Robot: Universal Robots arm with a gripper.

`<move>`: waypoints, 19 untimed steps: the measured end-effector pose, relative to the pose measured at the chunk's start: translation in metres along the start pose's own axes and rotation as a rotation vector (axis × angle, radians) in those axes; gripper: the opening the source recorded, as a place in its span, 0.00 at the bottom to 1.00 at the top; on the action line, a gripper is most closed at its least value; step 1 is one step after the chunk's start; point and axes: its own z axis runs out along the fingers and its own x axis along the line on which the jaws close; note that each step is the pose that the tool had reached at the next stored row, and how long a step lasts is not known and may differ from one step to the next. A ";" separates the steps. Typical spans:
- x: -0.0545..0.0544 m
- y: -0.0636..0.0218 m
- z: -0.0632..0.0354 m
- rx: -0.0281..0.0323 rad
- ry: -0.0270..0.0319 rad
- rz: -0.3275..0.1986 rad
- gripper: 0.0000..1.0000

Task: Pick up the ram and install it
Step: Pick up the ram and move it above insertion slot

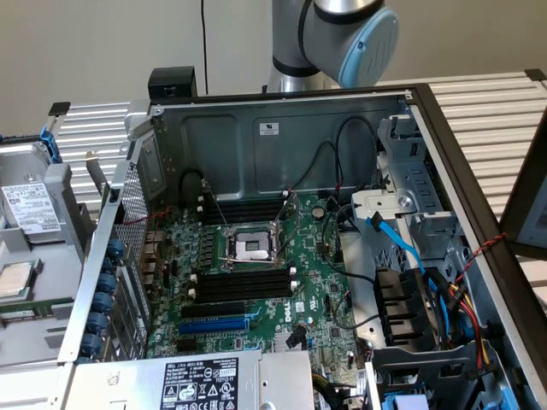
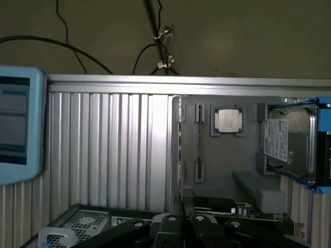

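The ram (image 1: 26, 309) shows as a narrow green strip in the grey parts tray (image 1: 51, 337) at the exterior view's left, outside the computer case. In the wrist view it appears as a thin edge-on stick (image 2: 199, 143) held between two clips on the tray (image 2: 232, 155). My gripper (image 2: 183, 209) hangs above and well short of it, its dark fingers pressed together with nothing between them. The black memory slots (image 1: 244, 284) lie beside the processor socket (image 1: 254, 248) on the green motherboard (image 1: 316, 299). The arm's elbow (image 1: 342, 34) rises behind the case.
The tray also carries a processor (image 2: 227, 120) and a hard drive (image 2: 289, 144). The open case has tall metal walls (image 1: 282, 137), loose cables (image 1: 427, 290), a drive cage (image 1: 410, 213) and a power supply (image 1: 205, 380). A screen (image 2: 18, 124) stands on the ribbed table (image 2: 108, 150).
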 end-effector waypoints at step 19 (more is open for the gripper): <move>0.001 -0.0519 -0.0007 -0.0001 0.0007 0.000 0.12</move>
